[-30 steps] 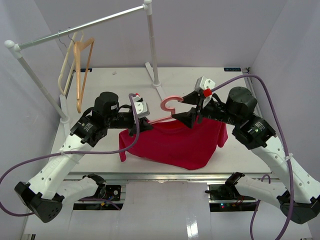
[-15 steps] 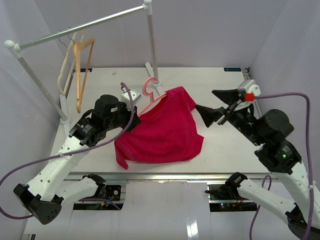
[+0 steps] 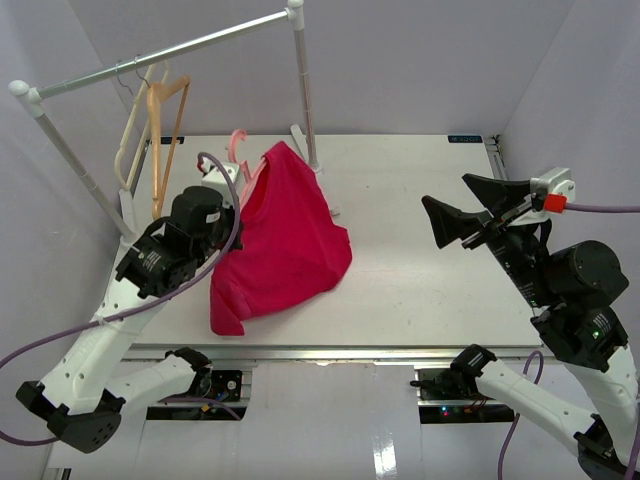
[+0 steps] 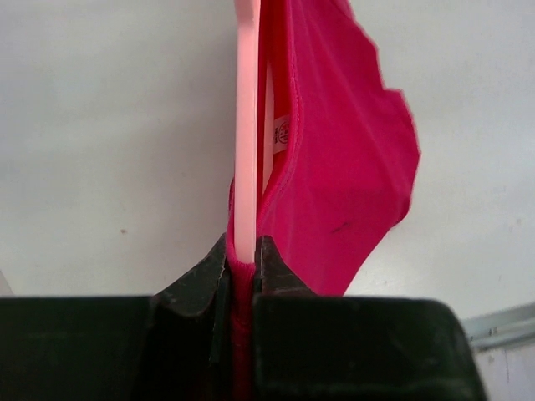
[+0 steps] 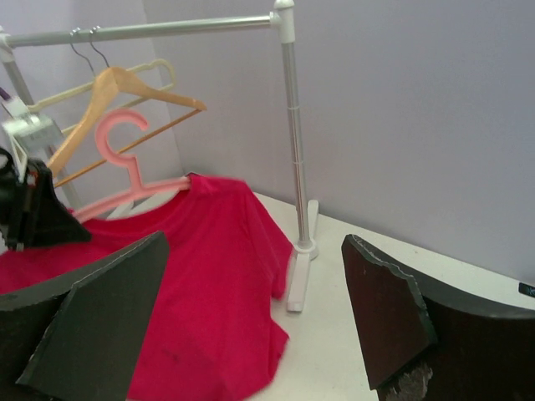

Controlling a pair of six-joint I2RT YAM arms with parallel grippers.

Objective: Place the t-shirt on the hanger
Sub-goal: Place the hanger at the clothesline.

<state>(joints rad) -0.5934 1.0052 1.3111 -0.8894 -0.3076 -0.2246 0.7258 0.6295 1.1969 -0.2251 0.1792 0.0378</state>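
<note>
The left hand (image 4: 243, 255) pinches hanger (image 4: 247, 125) and t-shirt (image 4: 343, 167) together. The right hand (image 3: 446, 192) gapes wide, well apart. Collar label (image 4: 281, 132) unreadable.

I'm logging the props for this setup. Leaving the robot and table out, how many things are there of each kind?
Hangers: 3 (pink hanger, tan hanger, cream hanger)
T-shirts: 1 (red t-shirt)
Clothes rails: 1 (clothes rail)
Total: 5
</note>
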